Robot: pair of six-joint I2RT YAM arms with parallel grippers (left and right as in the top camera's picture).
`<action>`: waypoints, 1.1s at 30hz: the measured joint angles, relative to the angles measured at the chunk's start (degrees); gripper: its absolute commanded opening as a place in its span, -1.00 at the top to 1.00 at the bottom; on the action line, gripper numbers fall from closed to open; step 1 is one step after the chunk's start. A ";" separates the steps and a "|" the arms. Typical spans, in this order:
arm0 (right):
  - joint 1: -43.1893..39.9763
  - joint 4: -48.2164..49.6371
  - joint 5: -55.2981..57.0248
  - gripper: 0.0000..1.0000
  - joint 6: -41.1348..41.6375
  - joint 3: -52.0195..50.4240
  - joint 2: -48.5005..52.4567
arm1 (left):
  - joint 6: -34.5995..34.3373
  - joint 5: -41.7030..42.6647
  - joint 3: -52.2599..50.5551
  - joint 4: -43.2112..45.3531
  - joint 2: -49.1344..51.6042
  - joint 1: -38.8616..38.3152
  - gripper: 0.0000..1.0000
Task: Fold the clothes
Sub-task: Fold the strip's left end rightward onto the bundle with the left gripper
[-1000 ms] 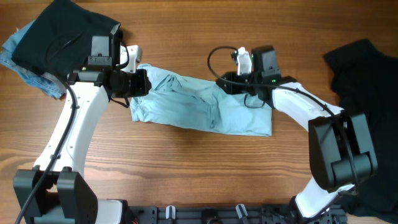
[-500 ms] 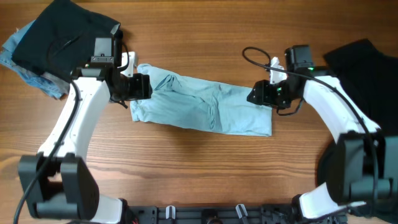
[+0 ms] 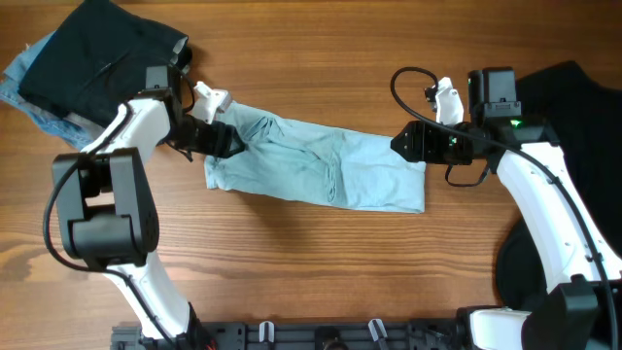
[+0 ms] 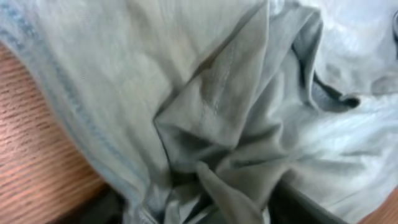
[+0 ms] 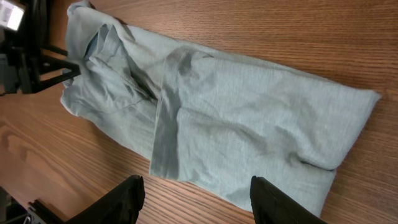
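Observation:
The pale blue-grey T-shirt (image 3: 321, 170) lies as a long, rumpled strip across the middle of the table. It fills the left wrist view (image 4: 186, 81) and shows whole in the right wrist view (image 5: 249, 118). My left gripper (image 3: 231, 144) is at the shirt's left end, its fingers (image 4: 199, 214) apart and pushed into bunched cloth. My right gripper (image 3: 400, 144) hovers at the shirt's upper right edge. Its fingers (image 5: 196, 199) are open and empty, above the cloth.
A dark garment (image 3: 97, 49) lies on a blue cloth (image 3: 39, 107) at the back left corner. A black garment (image 3: 573, 107) lies at the right edge. The black arm-mount rail (image 3: 321, 335) runs along the front edge.
My right gripper has moved from the middle of the shirt's top edge to its right end. My left arm has swung round, its gripper staying at the left end. The shirt has barely shifted.

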 measured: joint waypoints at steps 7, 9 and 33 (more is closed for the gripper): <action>0.00 -0.04 0.00 -0.18 0.00 0.00 0.00 | -4.61 0.55 0.26 -5.88 1.64 0.15 0.92; 0.00 -0.24 0.00 -0.18 0.00 0.00 0.00 | -8.98 -5.79 2.93 -14.73 1.57 0.55 0.92; -1.66 -3.98 8.46 -0.33 3.56 0.00 0.00 | -38.32 -19.74 27.82 -29.51 -0.61 -39.69 -0.26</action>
